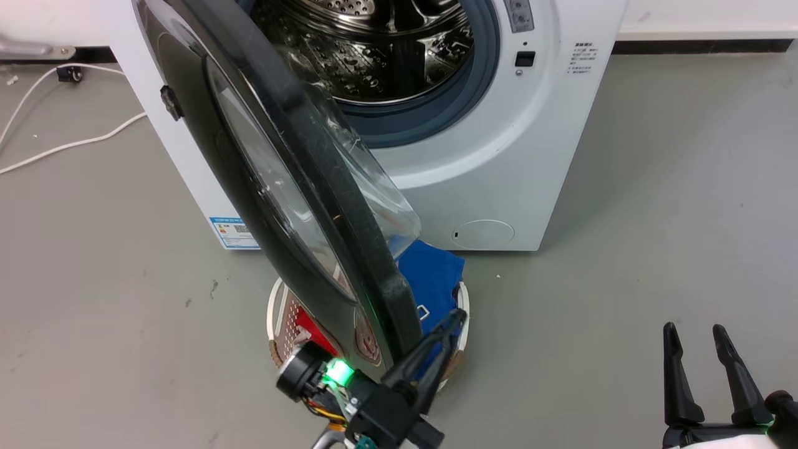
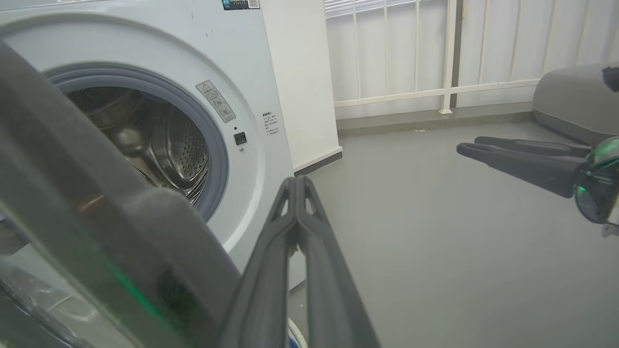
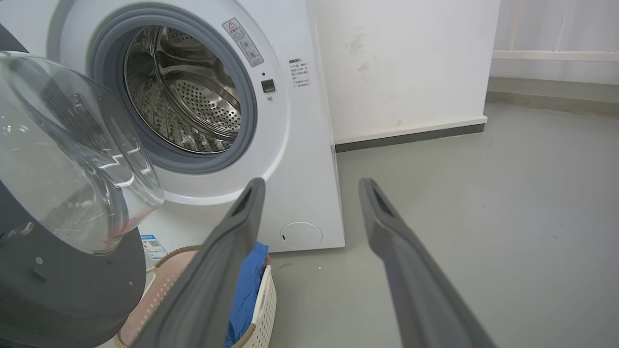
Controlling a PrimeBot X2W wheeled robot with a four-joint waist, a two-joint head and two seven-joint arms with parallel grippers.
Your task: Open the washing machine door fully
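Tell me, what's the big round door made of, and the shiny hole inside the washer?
The door looks like glossy black plastic around a clear bowl, probably glass, since you can see through it and it glints. The drum looks like polished steel: silvery, mirror-like and dotted with tiny holes.

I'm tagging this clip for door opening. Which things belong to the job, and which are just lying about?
Job: door; washing machine; left end effector, shut, beside the door's edge.
Lying about: basket; blue cloth in it; white cable on the floor; right end effector, open, away from the door.
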